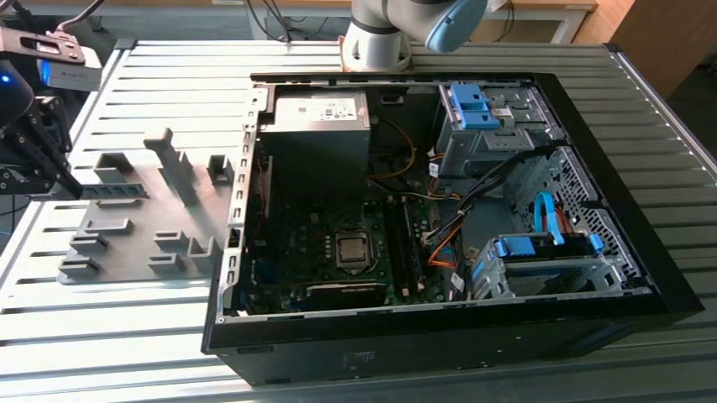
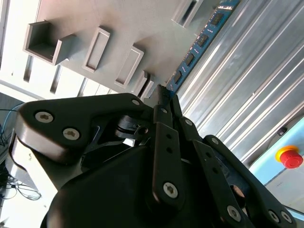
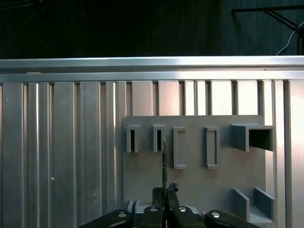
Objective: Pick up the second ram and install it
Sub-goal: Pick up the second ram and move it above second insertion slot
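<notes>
My hand (image 3: 164,190): fingers almost closed, pinching end of long thin blue-green circuit-board stick (image 2: 199,45), edge-on over grey plastic slotted holder (image 3: 142,166); narrow grip likely keeps it straight for slotting.

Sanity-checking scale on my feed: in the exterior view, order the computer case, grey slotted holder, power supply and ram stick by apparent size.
1. computer case, by far the largest.
2. grey slotted holder.
3. power supply, somewhat smaller than the holder.
4. second ram, a thin strip held over the holder.
</notes>
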Available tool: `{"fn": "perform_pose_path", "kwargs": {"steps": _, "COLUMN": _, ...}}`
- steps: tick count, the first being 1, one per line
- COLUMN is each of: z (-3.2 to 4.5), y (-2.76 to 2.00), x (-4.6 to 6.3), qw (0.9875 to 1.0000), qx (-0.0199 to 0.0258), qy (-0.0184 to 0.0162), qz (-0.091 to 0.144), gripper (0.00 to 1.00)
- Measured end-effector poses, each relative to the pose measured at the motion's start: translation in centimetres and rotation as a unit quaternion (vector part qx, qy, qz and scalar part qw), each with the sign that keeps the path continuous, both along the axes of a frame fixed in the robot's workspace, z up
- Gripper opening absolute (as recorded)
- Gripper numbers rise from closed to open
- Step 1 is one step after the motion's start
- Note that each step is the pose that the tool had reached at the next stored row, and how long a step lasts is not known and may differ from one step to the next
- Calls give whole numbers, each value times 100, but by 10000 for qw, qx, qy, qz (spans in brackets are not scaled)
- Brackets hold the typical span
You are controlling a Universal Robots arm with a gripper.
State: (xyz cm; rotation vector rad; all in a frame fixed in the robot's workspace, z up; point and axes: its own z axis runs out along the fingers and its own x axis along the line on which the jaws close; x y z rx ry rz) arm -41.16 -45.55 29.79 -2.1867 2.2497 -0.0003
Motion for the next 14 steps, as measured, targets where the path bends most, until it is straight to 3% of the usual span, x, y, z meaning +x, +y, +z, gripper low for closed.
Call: {"fn": "perform_pose_path", "kwargs": {"steps": 14, "z": 192, "y": 0, "x": 0, "qw": 10000, "qx": 0, "qy": 0, "qz": 0, "gripper": 14}}
